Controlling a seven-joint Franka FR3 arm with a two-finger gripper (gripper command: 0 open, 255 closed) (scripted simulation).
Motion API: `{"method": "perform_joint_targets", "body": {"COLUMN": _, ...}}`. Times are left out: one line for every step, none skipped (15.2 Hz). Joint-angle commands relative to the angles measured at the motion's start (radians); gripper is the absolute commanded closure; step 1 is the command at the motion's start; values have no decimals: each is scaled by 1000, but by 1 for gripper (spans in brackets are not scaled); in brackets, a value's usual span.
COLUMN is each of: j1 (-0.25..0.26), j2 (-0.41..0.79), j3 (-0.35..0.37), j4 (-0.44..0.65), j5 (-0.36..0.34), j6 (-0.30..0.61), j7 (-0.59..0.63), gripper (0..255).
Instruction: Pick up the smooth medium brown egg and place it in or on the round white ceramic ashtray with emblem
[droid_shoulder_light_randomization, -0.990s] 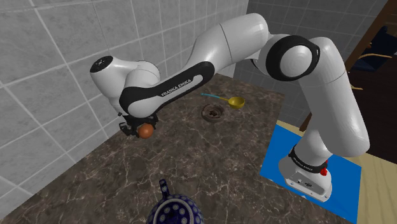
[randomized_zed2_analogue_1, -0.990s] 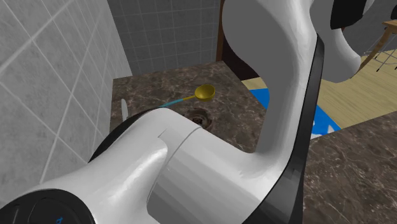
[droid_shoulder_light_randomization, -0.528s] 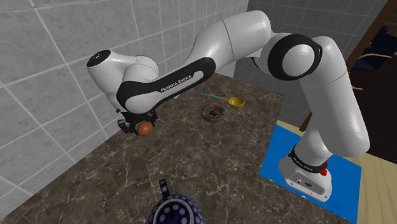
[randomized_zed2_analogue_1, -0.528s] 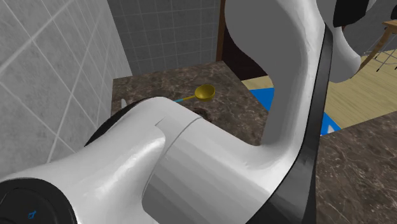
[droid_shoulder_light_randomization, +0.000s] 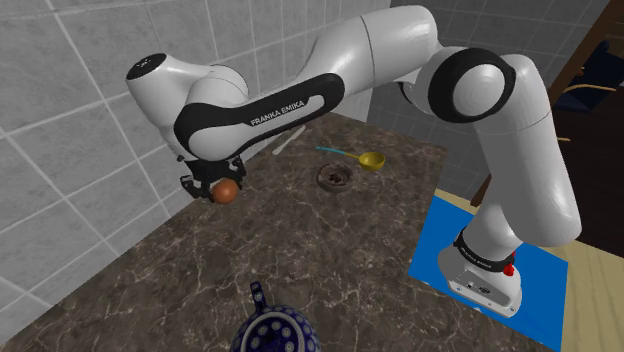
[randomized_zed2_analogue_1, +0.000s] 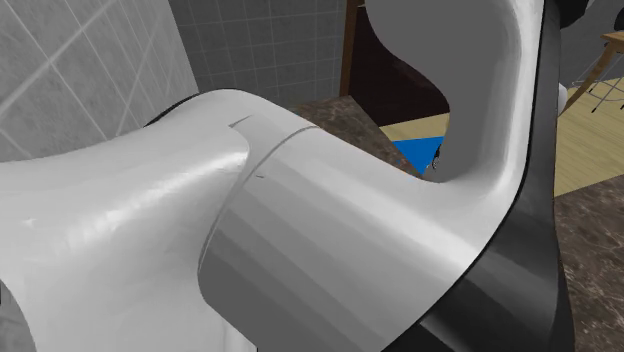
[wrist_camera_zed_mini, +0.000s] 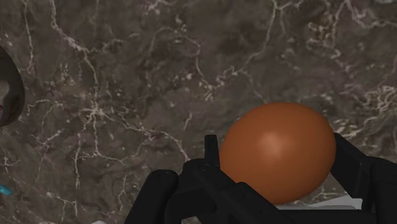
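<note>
My black gripper is shut on a smooth brown egg and holds it in the air above the dark marble counter, near the tiled wall. In the wrist view the egg sits clasped in the gripper, one finger on each side, with marble below. The ashtray looks like a small dark round dish. It rests on the counter well off to the shoulder view's right of the egg.
A yellow spoon with a blue handle lies just beyond the ashtray. A blue patterned teapot stands at the counter's near edge. The stand sits on a blue mat. My white arm blocks most of the second exterior view.
The arm has lifted, carrying the egg a little higher above the counter. In the second exterior view the rising arm now covers the spoon and the ashtray.
</note>
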Motion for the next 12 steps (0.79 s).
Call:
{"method": "perform_joint_targets", "body": {"j1": 5, "j2": 0, "j3": 1, "j4": 31, "j5": 2, "j6": -29, "j7": -6, "gripper": 255}}
{"method": "perform_joint_targets", "body": {"j1": 7, "j2": -2, "j3": 2, "j4": 41, "j5": 4, "j6": -41, "j7": -9, "gripper": 255}}
{"method": "perform_joint_targets", "body": {"j1": 8, "j2": -4, "j3": 2, "j4": 52, "j5": 5, "j6": -53, "j7": -12, "gripper": 255}}
{"method": "perform_joint_targets", "body": {"j1": 10, "j2": -5, "j3": 3, "j4": 63, "j5": 6, "j6": -65, "j7": -15, "gripper": 255}}
{"method": "perform_joint_targets", "body": {"j1": 12, "j2": -6, "j3": 3, "j4": 75, "j5": 7, "j6": -77, "j7": -18, "gripper": 255}}
{"method": "perform_joint_targets", "body": {"j1": 14, "j2": -7, "j3": 3, "j4": 87, "j5": 8, "j6": -89, "j7": -21, "gripper": 255}}
{"method": "perform_joint_targets", "body": {"j1": 16, "j2": -8, "j3": 4, "j4": 100, "j5": 8, "j6": -102, "j7": -23, "gripper": 255}}
{"method": "perform_joint_targets", "body": {"j1": 17, "j2": -8, "j3": 4, "j4": 103, "j5": 9, "j6": -105, "j7": -24, "gripper": 255}}
{"method": "perform_joint_targets", "body": {"j1": -15, "j2": -59, "j3": 10, "j4": 20, "j5": 21, "j6": -72, "j7": -28, "gripper": 255}}
{"method": "perform_joint_targets", "body": {"j1": -44, "j2": -107, "j3": 16, "j4": -56, "j5": 33, "j6": -42, "j7": -33, "gripper": 255}}
{"method": "perform_joint_targets", "body": {"j1": -72, "j2": -152, "j3": 20, "j4": -126, "j5": 45, "j6": -14, "j7": -41, "gripper": 255}}
{"method": "perform_joint_targets", "body": {"j1": -99, "j2": -195, "j3": 24, "j4": -191, "j5": 57, "j6": 12, "j7": -51, "gripper": 255}}
